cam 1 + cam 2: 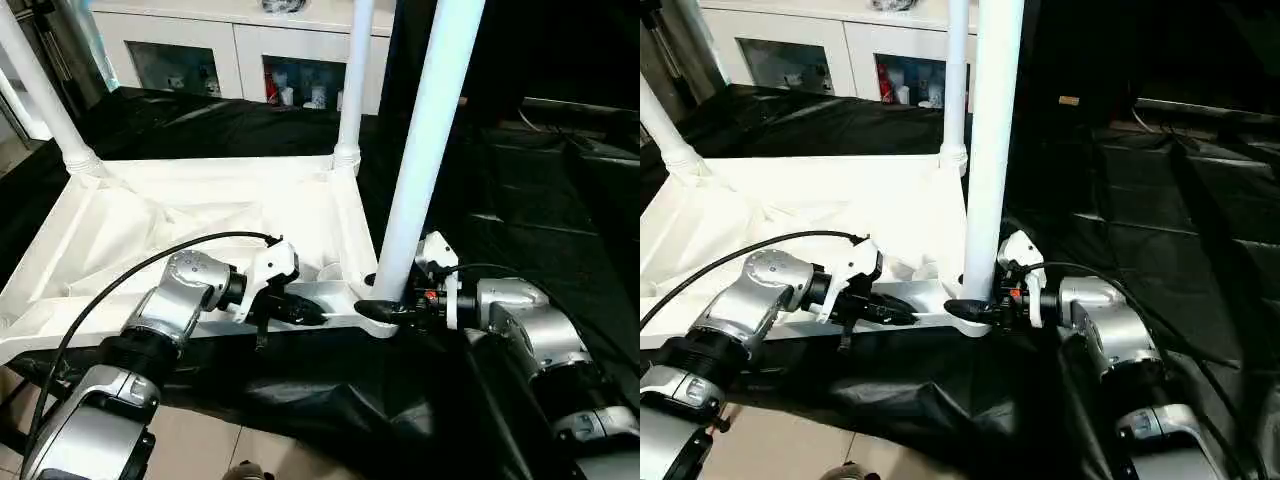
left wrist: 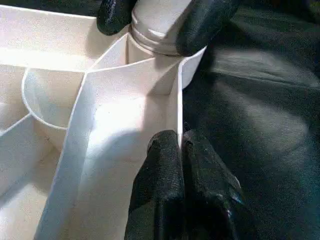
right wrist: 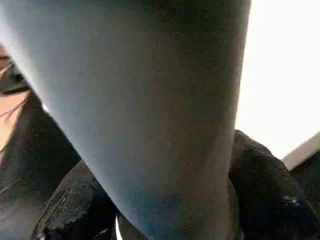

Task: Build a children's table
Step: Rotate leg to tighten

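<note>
Black sheeting [image 1: 560,230] covers the work surface, with a white cabinet with glass doors [image 1: 200,45] along the back wall. The table top [image 1: 200,215] lies upside down on the sheeting, ribbed underside up, near the front edge. Two legs already stand in the far corner sockets, a far left leg [image 1: 40,95] and a far right leg [image 1: 355,70]. The step in hand appears to be seating a third leg [image 1: 425,150] in the near right corner socket [image 2: 150,47], where its foot sits, the shaft leaning slightly to the right. The right gripper [image 1: 385,312] reaches in level from the right, its black fingers [image 2: 200,22] wrapped around the base of this leg just above the socket, clamped on it. The left gripper [image 1: 300,310] comes in level from the left, forearm angled across the near edge of the top; its fingers [image 2: 165,180] are pressed together, their tips pinching the thin near wall of the top beside the socket, apparently steadying the top. The next move likely calls for bringing the leg upright and pressing or twisting it fully home while the left side keeps the top from sliding; the risk is the leg jamming crooked. The fourth leg is still to come.
</note>
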`<state>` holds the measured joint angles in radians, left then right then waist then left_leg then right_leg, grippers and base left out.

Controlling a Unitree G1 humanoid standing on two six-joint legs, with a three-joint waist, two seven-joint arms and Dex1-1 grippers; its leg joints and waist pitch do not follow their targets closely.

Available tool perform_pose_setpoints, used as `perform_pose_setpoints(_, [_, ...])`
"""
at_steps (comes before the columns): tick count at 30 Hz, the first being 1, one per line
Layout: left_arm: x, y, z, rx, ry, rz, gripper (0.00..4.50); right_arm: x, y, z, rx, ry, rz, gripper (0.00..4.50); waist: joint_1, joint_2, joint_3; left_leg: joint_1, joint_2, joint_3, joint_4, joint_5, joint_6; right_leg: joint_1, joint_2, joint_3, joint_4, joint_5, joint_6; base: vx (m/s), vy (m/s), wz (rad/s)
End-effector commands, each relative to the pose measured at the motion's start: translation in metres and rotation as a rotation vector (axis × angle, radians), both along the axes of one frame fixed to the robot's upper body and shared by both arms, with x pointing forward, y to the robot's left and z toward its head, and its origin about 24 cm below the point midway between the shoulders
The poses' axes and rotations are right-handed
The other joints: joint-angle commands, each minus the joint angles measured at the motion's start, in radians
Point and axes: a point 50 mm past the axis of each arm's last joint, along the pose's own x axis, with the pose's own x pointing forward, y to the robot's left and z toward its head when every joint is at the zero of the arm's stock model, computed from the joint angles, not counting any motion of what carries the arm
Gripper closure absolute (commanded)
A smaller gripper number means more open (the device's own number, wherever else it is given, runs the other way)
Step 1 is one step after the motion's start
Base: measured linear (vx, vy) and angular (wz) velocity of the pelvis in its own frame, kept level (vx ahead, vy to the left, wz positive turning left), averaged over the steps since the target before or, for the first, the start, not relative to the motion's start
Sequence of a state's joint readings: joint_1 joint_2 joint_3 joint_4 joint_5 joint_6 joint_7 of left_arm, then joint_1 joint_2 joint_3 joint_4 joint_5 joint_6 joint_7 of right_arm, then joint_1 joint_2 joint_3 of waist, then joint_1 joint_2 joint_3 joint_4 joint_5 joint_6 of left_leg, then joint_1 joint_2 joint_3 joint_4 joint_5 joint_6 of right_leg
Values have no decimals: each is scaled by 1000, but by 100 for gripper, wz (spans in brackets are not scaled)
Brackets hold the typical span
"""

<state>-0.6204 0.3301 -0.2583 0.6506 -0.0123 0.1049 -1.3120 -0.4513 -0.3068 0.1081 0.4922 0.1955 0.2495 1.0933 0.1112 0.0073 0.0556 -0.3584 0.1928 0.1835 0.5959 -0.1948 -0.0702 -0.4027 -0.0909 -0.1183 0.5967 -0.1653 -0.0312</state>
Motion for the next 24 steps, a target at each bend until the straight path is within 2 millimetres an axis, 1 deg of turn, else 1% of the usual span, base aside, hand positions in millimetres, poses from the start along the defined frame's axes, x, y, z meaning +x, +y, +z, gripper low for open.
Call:
perform_pose_setpoints(1, [10,-17,15,-73,-65,41,450,-1,11,-9,4,30,-46,187,-6,-9,-69,7,47,-14,-71,-153,52,53,-77,63,-74,-306,-175,0,0,0])
perform_pose_setpoints(2, [15,-24,16,-75,-72,90,450,6,18,-16,-16,33,-177,188,-9,-11,-69,8,45,-14,-71,-158,43,53,-78,64,-80,-341,-160,0,0,0])
perform_pose_setpoints(3, [18,-28,17,-73,-77,112,450,9,21,-19,-13,43,-235,188,-9,-11,-69,8,45,-14,-71,-158,43,53,-78,64,-80,-341,-160,0,0,0])
perform_pose_setpoints(4, [19,-30,17,-72,-82,127,450,10,24,-21,-10,53,-273,188,-14,-8,-66,10,43,-17,-73,-175,25,50,-79,61,-84,-374,-154,0,0,0])
perform_pose_setpoints(5, [22,-36,17,-72,-84,149,450,14,29,-22,19,68,-348,189,-19,-11,-68,11,42,-18,-75,-184,18,52,-79,60,-87,-392,-143,0,0,0])
perform_pose_setpoints(6, [22,-36,17,-72,-84,149,450,14,29,-22,19,68,-348,189,-24,-10,-66,12,42,-18,-75,-192,15,50,-79,61,-89,-397,-140,0,0,0])
perform_pose_setpoints(7, [27,-50,18,-74,-95,206,450,19,44,-23,66,99,-452,189,-25,-9,-67,12,42,-20,-76,-193,15,53,-79,60,-88,-394,-140,0,0,0])
perform_pose_setpoints(8, [30,-58,20,-83,-102,232,450,22,55,-23,72,109,-485,189,-31,-4,-65,11,42,-20,-77,-197,10,49,-78,62,-90,-390,-141,0,0,0])
perform_pose_setpoints(9, [31,-61,21,-86,-105,240,450,22,59,-22,71,108,-487,189,-33,-5,-66,13,40,-18,-76,-203,6,49,-76,60,-92,-398,-139,0,0,0])
perform_pose_setpoints(10, [32,-66,22,-95,-106,254,450,23,67,-21,68,95,-480,189,-33,-6,-69,14,38,-19,-74,-203,6,52,-78,60,-91,-390,-141,0,0,0])
perform_pose_setpoints(11, [33,-70,23,-100,-107,263,450,23,72,-20,67,86,-473,189,-34,-8,-69,10,39,-18,-74,-189,15,54,-78,62,-88,-360,-146,0,0,0])
perform_pose_setpoints(12, [33,-74,24,-108,-115,264,450,24,79,-17,69,72,-448,189,-33,-5,-70,9,38,-17,-73,-180,24,54,-76,62,-84,-329,-153,0,0,0])
perform_pose_setpoints(13, [33,-78,26,-116,-122,262,450,24,84,-15,68,57,-422,189,-33,-6,-72,8,39,-17,-72,-174,29,56,-76,62,-82,-312,-157,0,0,0])
perform_pose_setpoints(14, [33,-79,26,-119,-124,260,450,24,86,-14,65,47,-406,189,-33,-7,-73,7,39,-16,-71,-159,38,58,-74,63,-78,-278,-168,0,0,0])
perform_pose_setpoints(15, [33,-82,27,-124,-125,252,450,24,88,-13,54,26,-391,189,-32,-7,-72,6,38,-15,-72,-155,43,58,-74,62,-78,-269,-171,0,0,0])
perform_pose_setpoints(17, [32,-83,28,-135,-124,231,450,25,89,-11,61,13,-363,119,-31,-7,-72,7,40,-15,-72,-155,53,59,-75,63,-77,-265,-179,0,0,0])
perform_pose_setpoints(19, [31,-83,28,-141,-123,212,450,25,88,-9,77,20,-353,117,-32,-7,-71,8,39,-14,-72,-162,54,58,-74,62,-78,-274,-179,0,0,0])
perform_pose_setpoints(20, [31,-80,27,-137,-123,203,450,26,85,-9,71,17,-340,97,-32,-10,-70,8,40,-15,-72,-174,55,59,-75,62,-81,-292,-175,0,0,0])
perform_pose_setpoints(21, [31,-80,27,-137,-123,203,450,26,85,-9,71,17,-340,97,-32,-10,-70,8,40,-15,-72,-174,55,59,-75,62,-81,-292,-175,0,0,0])
perform_pose_setpoints(22, [29,-76,25,-135,-121,179,450,25,79,-10,46,2,-320,83,-31,-9,-70,9,41,-15,-73,-173,54,58,-76,63,-81,-301,-173,0,0,0])
perform_pose_setpoints(23, [26,-72,24,-134,-119,150,450,25,73,-10,24,-12,-293,73,-31,-9,-71,7,40,-15,-72,-168,56,60,-76,63,-80,-297,-172,0,0,0])
perform_pose_setpoints(24, [25,-70,23,-133,-118,134,450,25,70,-10,20,-15,-278,73,-30,-8,-71,6,40,-16,-72,-165,58,61,-76,62,-80,-293,-173,0,0,0])
